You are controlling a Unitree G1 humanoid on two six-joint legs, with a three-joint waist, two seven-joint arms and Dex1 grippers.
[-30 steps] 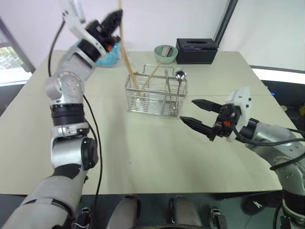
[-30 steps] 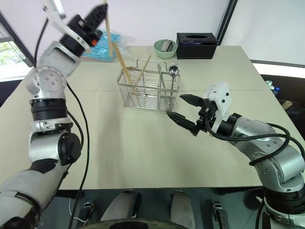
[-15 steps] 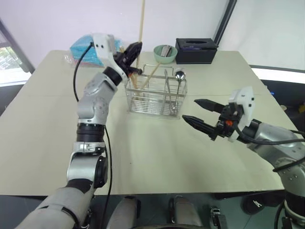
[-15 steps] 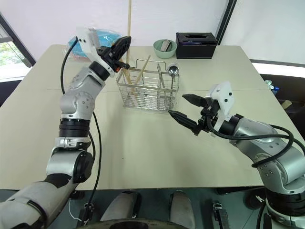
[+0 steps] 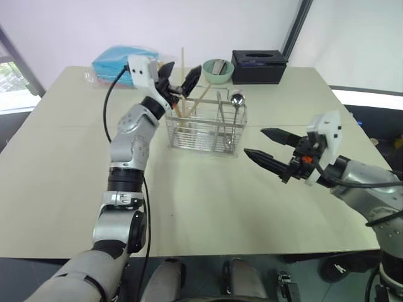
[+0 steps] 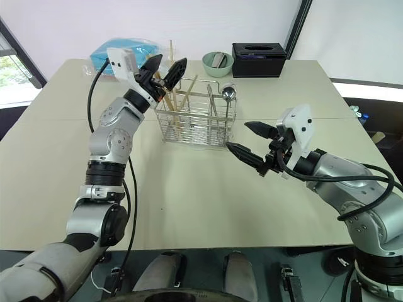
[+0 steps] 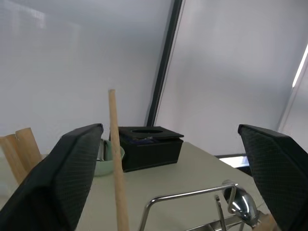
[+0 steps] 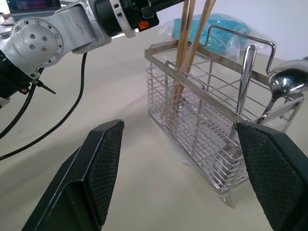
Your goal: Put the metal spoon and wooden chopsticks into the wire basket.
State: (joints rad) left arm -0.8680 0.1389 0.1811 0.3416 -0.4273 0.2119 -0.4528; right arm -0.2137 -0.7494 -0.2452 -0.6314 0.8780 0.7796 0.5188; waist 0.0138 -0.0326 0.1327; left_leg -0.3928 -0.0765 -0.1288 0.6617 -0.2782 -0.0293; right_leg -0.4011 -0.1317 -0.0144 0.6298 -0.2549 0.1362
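Observation:
The wire basket (image 5: 201, 132) stands on the far middle of the table. Wooden chopsticks (image 5: 183, 63) stand upright in its left compartment, with one leaning to the right (image 8: 185, 43). The metal spoon (image 5: 238, 99) stands bowl-up in the right compartment (image 8: 288, 82). My left gripper (image 5: 181, 77) hovers open just above the basket's left end. One chopstick (image 7: 117, 168) rises free between its fingers (image 7: 62, 183) and touches neither. My right gripper (image 5: 267, 145) is open and empty in front of the basket's right side.
A green bowl (image 5: 218, 70) and a black box (image 5: 259, 66) sit behind the basket at the table's far edge. A blue packet (image 5: 119, 56) lies at the far left. Bare tabletop (image 5: 208, 201) stretches in front of the basket.
My left gripper came down to the basket, opened and let go of the chopstick. The stick has dropped lower into the left compartment. My right gripper has stayed put.

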